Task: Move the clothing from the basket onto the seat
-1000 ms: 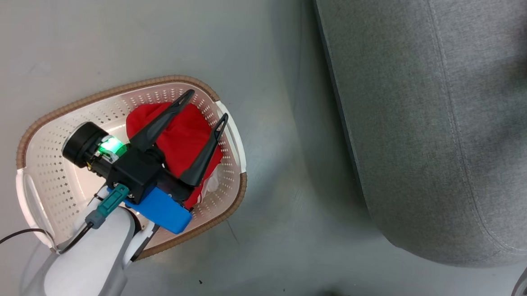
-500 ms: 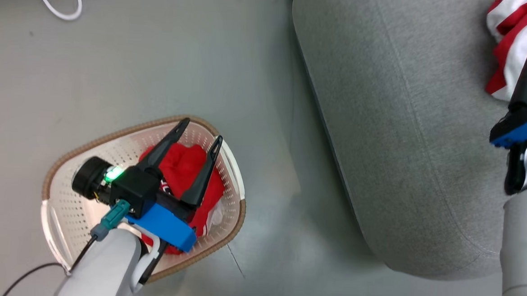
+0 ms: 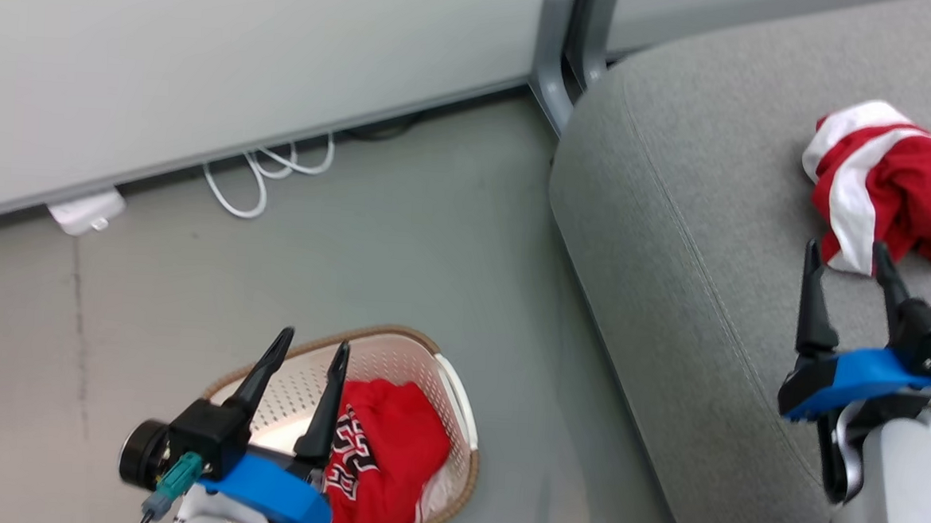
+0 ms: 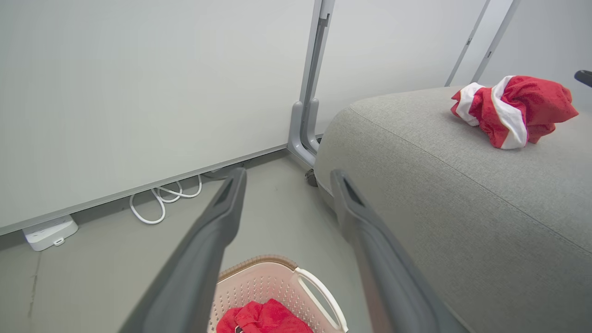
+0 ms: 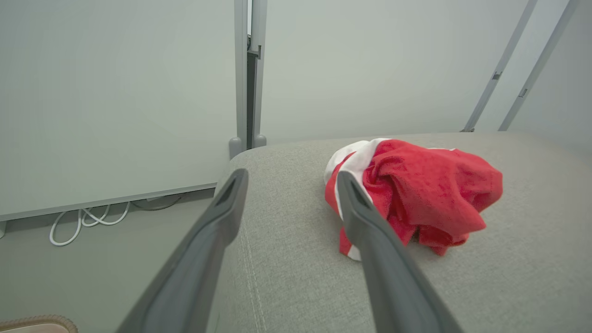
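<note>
A red jersey (image 3: pixel 396 449) with black-and-white lettering lies in the cream basket (image 3: pixel 397 344) on the floor. My left gripper (image 3: pixel 314 341) hovers over the basket's left part, open and empty. In the left wrist view the left gripper (image 4: pixel 287 175) points past the basket (image 4: pixel 319 289) and the jersey (image 4: pixel 263 319) toward the wall. A bunched red-and-white garment (image 3: pixel 900 185) rests on the grey seat (image 3: pixel 674 225). My right gripper (image 3: pixel 846 248) stands open just short of it, holding nothing. In the right wrist view the garment (image 5: pixel 430 194) lies beyond the right gripper (image 5: pixel 291 175), to its right.
A white cable (image 3: pixel 267 175) loops on the floor by the pale wall panel, next to a small white box (image 3: pixel 86 210). A grey partition post (image 3: pixel 560 59) stands at the seat's far corner. Bare grey floor (image 3: pixel 435 236) separates basket and seat.
The head camera has swung up, so the wall and seat top now show. My right gripper has opened and released the red-and-white garment on the seat. The left gripper stays open.
</note>
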Controlling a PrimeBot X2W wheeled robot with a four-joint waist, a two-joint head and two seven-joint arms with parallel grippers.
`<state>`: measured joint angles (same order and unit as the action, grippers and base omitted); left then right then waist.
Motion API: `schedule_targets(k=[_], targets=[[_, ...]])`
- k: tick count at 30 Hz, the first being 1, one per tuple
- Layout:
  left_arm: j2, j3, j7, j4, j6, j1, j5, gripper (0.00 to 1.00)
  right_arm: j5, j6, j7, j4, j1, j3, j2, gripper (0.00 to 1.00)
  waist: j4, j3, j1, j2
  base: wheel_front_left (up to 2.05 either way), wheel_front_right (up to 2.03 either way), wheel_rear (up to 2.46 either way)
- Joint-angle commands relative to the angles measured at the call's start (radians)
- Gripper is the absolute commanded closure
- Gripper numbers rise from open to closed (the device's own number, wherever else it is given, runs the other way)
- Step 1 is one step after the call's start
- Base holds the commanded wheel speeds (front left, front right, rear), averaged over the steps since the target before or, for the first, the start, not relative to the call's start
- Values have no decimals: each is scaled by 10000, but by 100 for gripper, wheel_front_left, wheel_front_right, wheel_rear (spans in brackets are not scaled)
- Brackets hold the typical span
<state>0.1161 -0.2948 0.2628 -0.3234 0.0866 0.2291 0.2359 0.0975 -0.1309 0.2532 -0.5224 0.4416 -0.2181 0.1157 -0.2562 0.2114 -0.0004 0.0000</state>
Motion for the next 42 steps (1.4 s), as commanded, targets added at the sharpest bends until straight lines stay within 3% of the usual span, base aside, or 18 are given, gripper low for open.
schedule_targets(k=[1,10,17,25,42], targets=[[-4,140,30,-48,-39,-242,-5,0,-129,3,-81,246,-381,145,-46,0,630,-812,4,0,0,0,0],[-318,1526,31,35,-206,-1279,-72,0,-680,3,-922,2970,-2791,1161,-168,0,1647,-1472,4,0,0,0,0],[-440,2235,31,-17,-130,-1773,-258,0,-869,5,-1391,4094,-3872,1538,-414,0,2173,-1681,4,0,0,0,0],[-522,2742,31,144,-11,-1935,-462,0,-972,3,-1570,4647,-4320,1554,-600,0,2318,-1748,4,0,0,0,0],[-616,3016,30,143,200,-1724,-792,0,-1215,3,-1577,4643,-4347,1554,-665,0,2156,-1680,4,0,0,0,0]])
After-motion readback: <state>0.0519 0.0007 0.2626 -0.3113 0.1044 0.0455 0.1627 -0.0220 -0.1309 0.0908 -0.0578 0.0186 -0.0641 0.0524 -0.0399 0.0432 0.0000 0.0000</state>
